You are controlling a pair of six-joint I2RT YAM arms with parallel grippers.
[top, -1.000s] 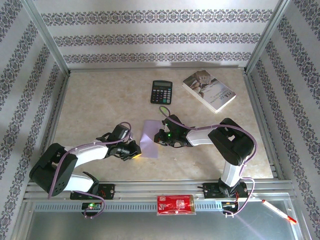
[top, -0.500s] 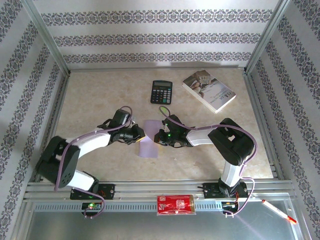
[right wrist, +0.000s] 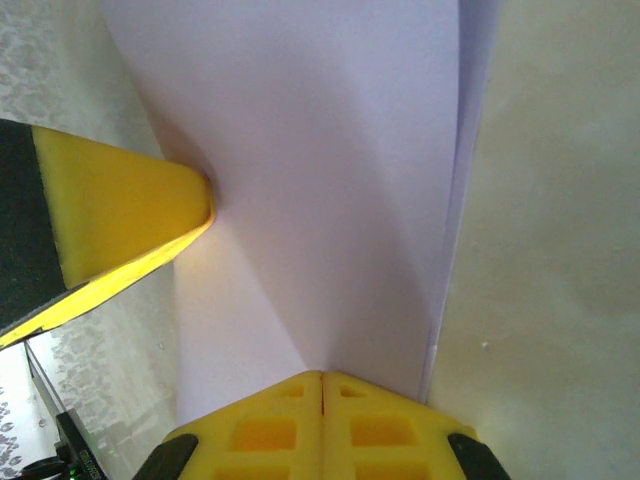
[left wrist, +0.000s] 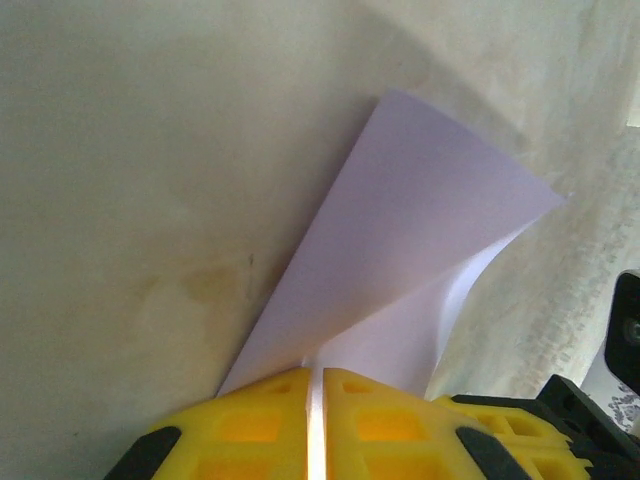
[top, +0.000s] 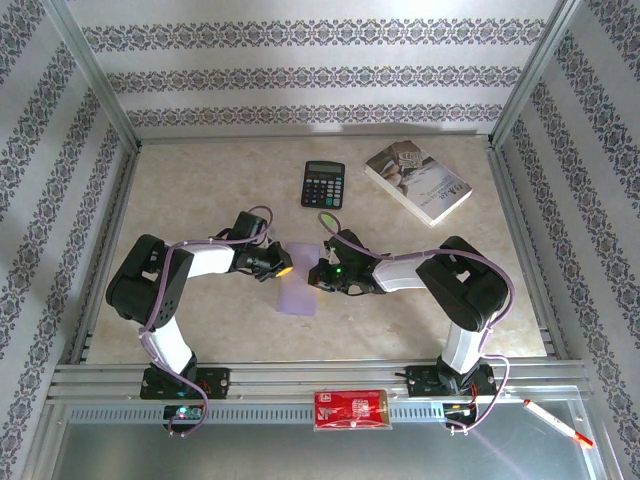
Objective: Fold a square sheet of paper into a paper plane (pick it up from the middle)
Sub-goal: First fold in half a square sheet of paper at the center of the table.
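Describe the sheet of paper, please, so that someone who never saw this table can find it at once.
On the beige table, look near the middle, nearer the arm bases than the black calculator. There the left gripper and right gripper are both at a sheet of paper. It is the one pale lilac, plain thing, thin and curled over.

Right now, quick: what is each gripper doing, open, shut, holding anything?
left gripper: slightly open, at an edge of the square sheet of paper.
right gripper: shut, pinching the square sheet of paper.
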